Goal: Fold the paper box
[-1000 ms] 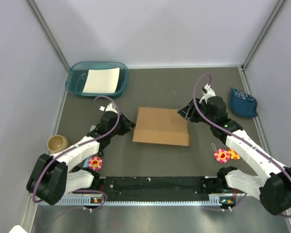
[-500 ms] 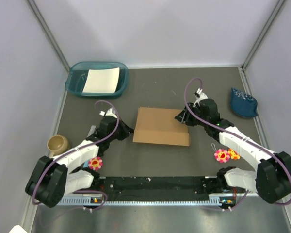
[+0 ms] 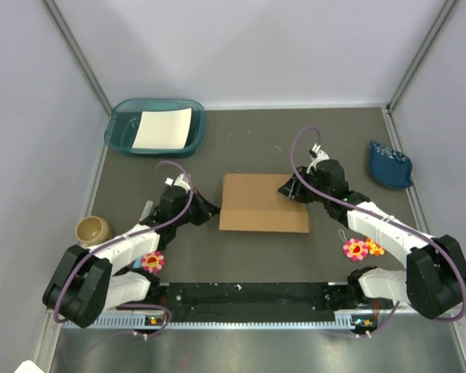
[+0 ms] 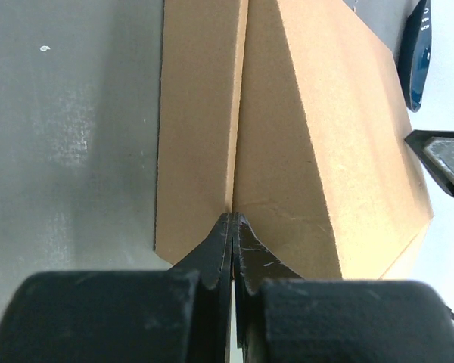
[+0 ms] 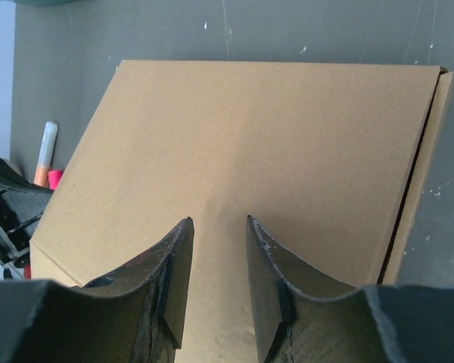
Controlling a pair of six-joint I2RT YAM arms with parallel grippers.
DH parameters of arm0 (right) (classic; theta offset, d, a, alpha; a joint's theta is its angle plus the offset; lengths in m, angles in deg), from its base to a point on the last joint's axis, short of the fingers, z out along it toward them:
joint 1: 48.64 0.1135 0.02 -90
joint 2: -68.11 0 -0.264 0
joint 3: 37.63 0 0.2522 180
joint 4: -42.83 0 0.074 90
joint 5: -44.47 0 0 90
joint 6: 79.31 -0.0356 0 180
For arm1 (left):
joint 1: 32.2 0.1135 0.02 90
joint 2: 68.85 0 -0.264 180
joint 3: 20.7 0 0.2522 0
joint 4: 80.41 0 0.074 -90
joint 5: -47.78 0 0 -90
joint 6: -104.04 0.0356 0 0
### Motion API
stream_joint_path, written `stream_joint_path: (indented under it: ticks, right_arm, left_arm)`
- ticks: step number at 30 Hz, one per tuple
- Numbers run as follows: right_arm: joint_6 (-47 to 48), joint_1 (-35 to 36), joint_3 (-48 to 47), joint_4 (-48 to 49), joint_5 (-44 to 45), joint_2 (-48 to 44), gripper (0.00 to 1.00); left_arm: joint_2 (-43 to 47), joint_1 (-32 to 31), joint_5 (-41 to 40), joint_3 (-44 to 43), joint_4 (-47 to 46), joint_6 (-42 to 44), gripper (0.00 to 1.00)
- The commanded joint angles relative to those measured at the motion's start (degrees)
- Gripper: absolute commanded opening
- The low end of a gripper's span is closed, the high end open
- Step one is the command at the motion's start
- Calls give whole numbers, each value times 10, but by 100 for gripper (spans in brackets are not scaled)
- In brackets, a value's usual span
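The paper box [image 3: 264,203] is plain brown cardboard, standing raised at the middle of the table, its lid not fully closed. My left gripper [image 3: 210,210] is at its left edge. In the left wrist view the gripper [image 4: 233,218] is shut with nothing seen between the fingers, and its tips touch the seam where two panels of the box [image 4: 310,136] meet. My right gripper [image 3: 289,189] hangs over the box's far right corner. In the right wrist view the gripper [image 5: 217,221] is open just above the lid [image 5: 265,144], holding nothing.
A teal tray [image 3: 116,132] holding a white sheet [image 3: 163,128] stands at the back left. A blue object [image 3: 390,165] lies at the right edge, a tan cup [image 3: 92,229] at the left. Flower toys [image 3: 153,260] [image 3: 356,249] lie near the arm bases.
My left gripper has shut at the box's left edge. My right gripper has moved left over the box's corner and narrowed a little. The box now stands slightly further right.
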Motion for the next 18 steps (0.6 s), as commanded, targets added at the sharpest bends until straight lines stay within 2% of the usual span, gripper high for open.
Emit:
stream_joint_path:
  ticks: [1,9,18]
  right_arm:
    - [-4,10,14,37,-6,13,34]
    - [-5,10,37,57,-7,29,33]
    - [-7,9,40,59,-9,34,32]
  left_arm:
    - [4,1,25,12,-43,-4,0]
    - [20,1,39,28,-42,-2,0]
    - [23,1,90,48,-115,-21,0]
